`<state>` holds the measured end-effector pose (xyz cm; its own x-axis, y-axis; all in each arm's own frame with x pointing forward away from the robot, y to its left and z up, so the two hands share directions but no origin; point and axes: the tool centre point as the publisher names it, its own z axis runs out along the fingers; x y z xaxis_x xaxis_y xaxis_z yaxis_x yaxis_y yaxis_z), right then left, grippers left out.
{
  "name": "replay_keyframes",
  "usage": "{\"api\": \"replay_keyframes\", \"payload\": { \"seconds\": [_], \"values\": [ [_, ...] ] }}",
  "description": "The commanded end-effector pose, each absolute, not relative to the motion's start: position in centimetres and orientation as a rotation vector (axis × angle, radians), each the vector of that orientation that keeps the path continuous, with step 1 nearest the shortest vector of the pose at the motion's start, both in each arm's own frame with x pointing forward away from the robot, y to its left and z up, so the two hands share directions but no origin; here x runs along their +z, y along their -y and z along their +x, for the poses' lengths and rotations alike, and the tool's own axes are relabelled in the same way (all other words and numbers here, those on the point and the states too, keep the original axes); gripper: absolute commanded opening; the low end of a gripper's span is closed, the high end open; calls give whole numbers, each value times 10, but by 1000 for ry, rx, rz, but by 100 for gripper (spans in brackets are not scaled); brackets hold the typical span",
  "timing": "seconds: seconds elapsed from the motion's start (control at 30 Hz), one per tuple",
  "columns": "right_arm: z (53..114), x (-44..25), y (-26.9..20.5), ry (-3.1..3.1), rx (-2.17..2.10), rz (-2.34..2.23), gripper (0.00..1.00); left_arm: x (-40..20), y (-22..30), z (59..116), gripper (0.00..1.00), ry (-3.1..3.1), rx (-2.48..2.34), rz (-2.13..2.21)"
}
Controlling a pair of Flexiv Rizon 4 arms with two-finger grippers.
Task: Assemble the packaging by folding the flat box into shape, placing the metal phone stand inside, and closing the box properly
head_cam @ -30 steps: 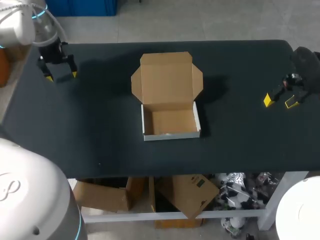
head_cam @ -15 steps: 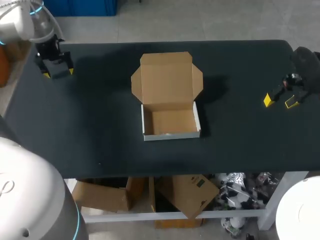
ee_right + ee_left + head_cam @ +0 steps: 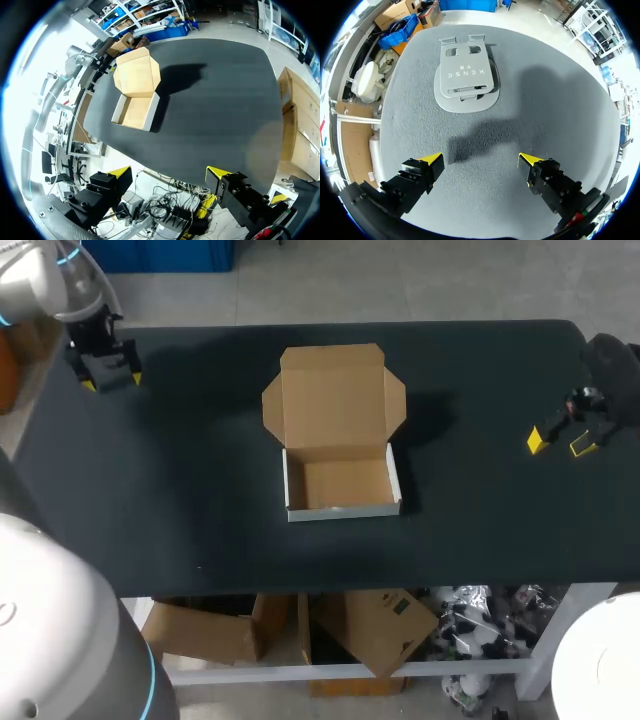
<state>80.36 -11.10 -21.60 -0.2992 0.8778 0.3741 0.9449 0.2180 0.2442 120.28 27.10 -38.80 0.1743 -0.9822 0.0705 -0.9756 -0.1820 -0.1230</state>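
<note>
Looking down from the head view, found the box (image 3: 338, 455) near the middle of the dark worktop (image 3: 200, 500), brown cardboard with white outer walls, already folded into a shallow open shape. Saw its lid (image 3: 333, 395) thrown open and lying back on the far side, with the side flaps spread outward. Located the left end effector (image 3: 108, 375) over the far left corner of the worktop, well apart from the box. Made out in the left wrist view the same left end effector (image 3: 481, 161) above the worktop (image 3: 560, 100), with its yellow-tipped fingers spread wide and gripping nothing. Spotted ahead of those fingers the phone stand (image 3: 466, 80), grey metal, lying flat on the worktop near its edge and clear of both fingertips. Could not pick out the phone stand in the head view, nor tell there how it lay relative to the left end effector. Placed the right end effector (image 3: 560, 440) over the right side of the worktop, likewise well apart from the box. Confirmed in the right wrist view the right end effector (image 3: 167, 172) with fingers parted and holding nothing. Saw the box (image 3: 135, 95) well ahead of those fingers across the worktop (image 3: 215, 100), with the lid (image 3: 136, 75) open there too.
</note>
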Motion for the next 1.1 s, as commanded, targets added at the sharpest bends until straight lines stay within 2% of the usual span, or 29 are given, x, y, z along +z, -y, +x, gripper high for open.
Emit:
{"api": "replay_keyframes", "payload": {
  "seconds": [0.03,1.1],
  "values": [
    [803,-214,112,2325,-643,-1757,100,-394,-274,1217,100,-2015,-132,-2411],
    [803,-214,112,2325,-643,-1757,100,-399,-285,1263,100,-1978,-117,-2413]
  ]
}}
